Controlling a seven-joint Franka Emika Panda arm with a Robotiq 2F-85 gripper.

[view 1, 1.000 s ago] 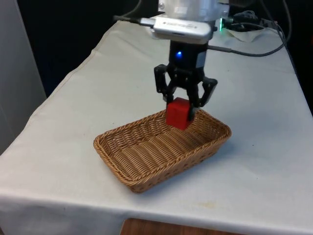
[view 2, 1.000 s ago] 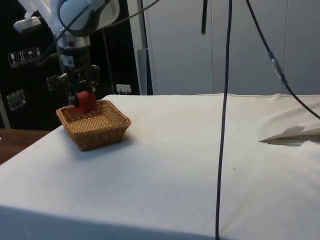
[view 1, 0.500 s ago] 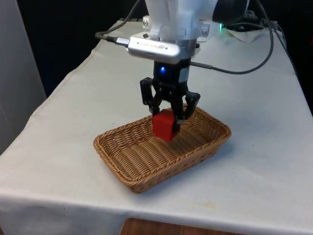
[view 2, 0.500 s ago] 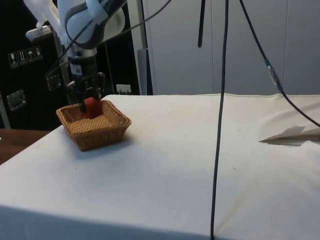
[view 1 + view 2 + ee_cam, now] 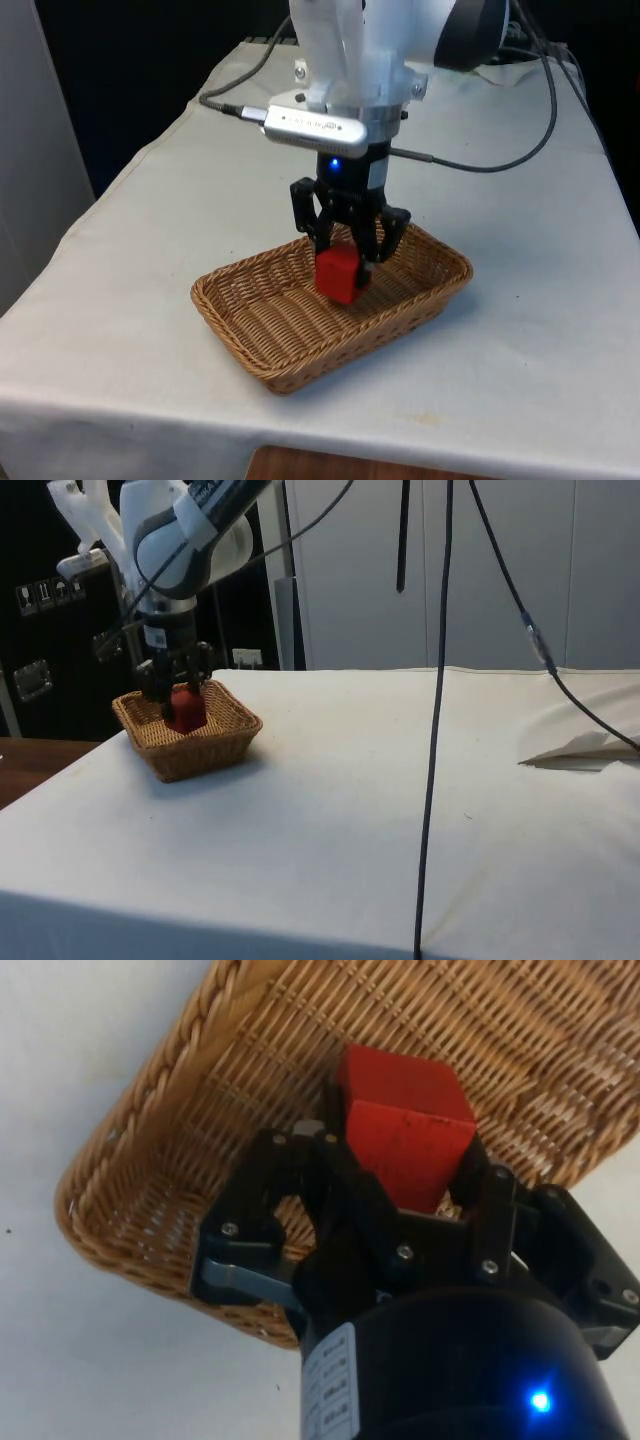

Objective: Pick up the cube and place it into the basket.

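Fingers point(image 5: 330, 1175) are closed on the red cube point(image 5: 337, 273), gripping two opposite flat faces; it looks rigid, light and square-edged, so that hold should be secure. At mid-frame in the front view it hangs inside the wicker basket point(image 5: 240, 340), low between the rims, with open weave below and bare bench point(image 5: 140, 240) all round.

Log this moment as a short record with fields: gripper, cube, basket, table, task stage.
gripper: gripper shut on the cube, lowered inside the basket
cube: red cube held between the fingers, tilted, below the basket's rim; whether it touches the bottom cannot be told
basket: brown wicker basket, rectangular, on the table near its front edge
table: white cloth over it
task stage: cube carried into the basket, not yet released
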